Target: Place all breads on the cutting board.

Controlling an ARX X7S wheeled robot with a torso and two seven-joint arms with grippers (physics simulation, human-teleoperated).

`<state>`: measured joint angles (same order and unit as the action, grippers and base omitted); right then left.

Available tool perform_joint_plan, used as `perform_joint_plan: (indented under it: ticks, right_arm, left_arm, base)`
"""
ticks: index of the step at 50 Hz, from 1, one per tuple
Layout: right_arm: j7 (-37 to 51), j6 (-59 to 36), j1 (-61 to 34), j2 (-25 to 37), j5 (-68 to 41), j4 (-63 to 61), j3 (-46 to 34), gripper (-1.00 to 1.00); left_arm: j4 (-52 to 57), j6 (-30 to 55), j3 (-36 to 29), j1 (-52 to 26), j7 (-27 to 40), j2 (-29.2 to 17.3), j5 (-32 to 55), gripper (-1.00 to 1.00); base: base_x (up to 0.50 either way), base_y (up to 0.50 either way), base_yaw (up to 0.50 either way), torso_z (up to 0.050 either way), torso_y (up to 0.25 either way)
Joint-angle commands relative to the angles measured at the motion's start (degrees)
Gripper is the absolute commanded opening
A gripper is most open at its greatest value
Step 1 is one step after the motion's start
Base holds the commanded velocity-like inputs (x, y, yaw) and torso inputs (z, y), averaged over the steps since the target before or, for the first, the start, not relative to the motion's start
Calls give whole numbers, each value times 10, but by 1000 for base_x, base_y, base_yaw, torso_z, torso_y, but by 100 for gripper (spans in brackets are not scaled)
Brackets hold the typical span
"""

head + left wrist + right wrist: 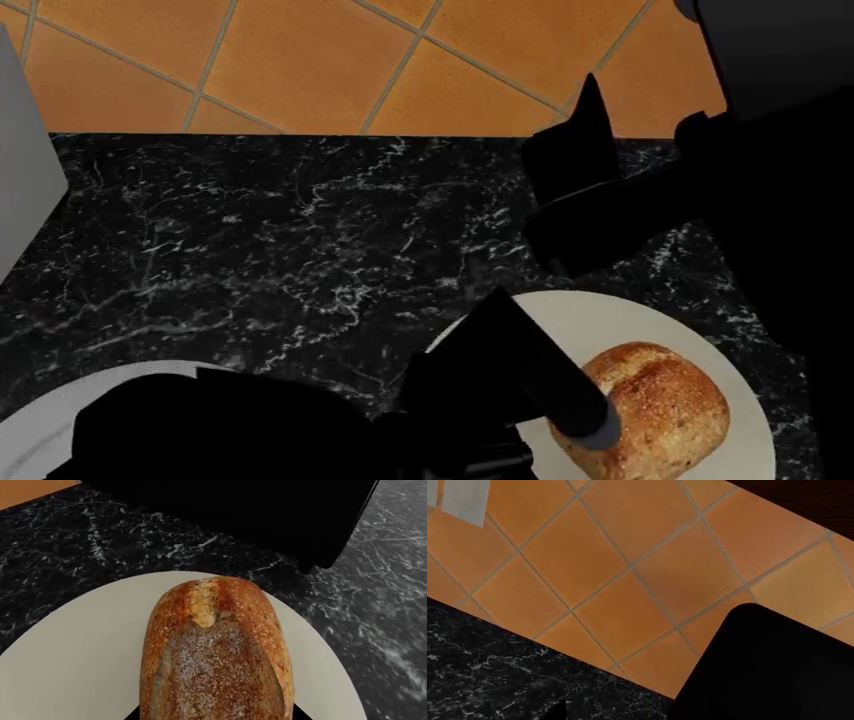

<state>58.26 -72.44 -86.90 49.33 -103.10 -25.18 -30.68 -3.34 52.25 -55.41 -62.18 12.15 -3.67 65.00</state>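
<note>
Hovering over the crusty loaf (654, 405) on its white plate (601, 310), our left gripper (587, 420); jaw state unclear. Right gripper (587, 150) near the black marble counter (267, 240) edge, also unclear.

- You are seeing the loaf (217, 655) showing golden-brown, speckled crust with a pale split.
- Its plate (73, 655) is showing plain white.
- The countertop (267, 240) is showing black, white-veined marble.
- The wall tiles (627, 555) are showing orange with pale grout.

The left arm (521, 385) hides from us part of the crusty loaf (654, 405) and its white plate (667, 320); another plate (54, 420) is cut off at the counter's near-left edge.
</note>
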Motion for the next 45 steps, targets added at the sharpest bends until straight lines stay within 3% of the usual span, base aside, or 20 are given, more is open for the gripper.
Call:
perform_joint_plan:
  ticks: [1, 14, 23, 35, 45]
  right_arm:
    - [-13, -5, -6, -9, 6, -2, 10, 100]
    - [18, -5, -32, 4, -43, -7, 3, 100]
    - [33, -6, -40, -6, -66, -5, -15, 100]
    - [70, -6, -89, -17, -115, 1, -38, 100]
    - [85, -3, -113, -19, -146, -5, -49, 100]
  left_arm:
    - [72, 10, 17, -3, 27, -16, 20, -100]
    - [222, 45, 95, -19, 133, -74, 142, -100]
    - [296, 64, 162, -70, 196, -148, 225, -100]
    - [333, 90, 202, -109, 192, -252, 245, -100]
    - [307, 98, 212, -118, 186, -300, 210, -100]
  base:
    - [0, 0, 0, 0, 0]
    - [0, 0, 0, 0, 0]
    - [0, 0, 0, 0, 0]
    - [0, 0, 0, 0, 0]
    - [0, 0, 0, 0, 0]
